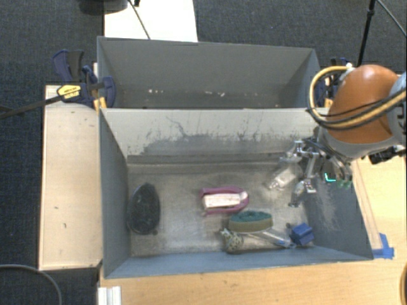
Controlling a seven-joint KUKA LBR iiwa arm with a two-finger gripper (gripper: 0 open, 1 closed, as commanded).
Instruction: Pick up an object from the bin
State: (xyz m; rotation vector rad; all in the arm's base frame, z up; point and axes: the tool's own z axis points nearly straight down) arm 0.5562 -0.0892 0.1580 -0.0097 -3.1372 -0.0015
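My gripper (304, 173) hangs over the right side of the bin, close to the right wall. Just to its left a small clear, whitish piece (278, 181) lies on the bin floor; I cannot tell whether the gripper touches it. Below the gripper, near the front right corner, a small blue block (301, 234) sits at the end of a pale handle (272, 237). A flat green oval pad (250, 220) lies left of that.
A pink and white item (224, 199) lies in the middle of the floor. A speckled lump (231, 241) rests near the front wall. A dark oval object (144, 208) lies at the far left. The arm's orange cover and cables overhang the right rim.
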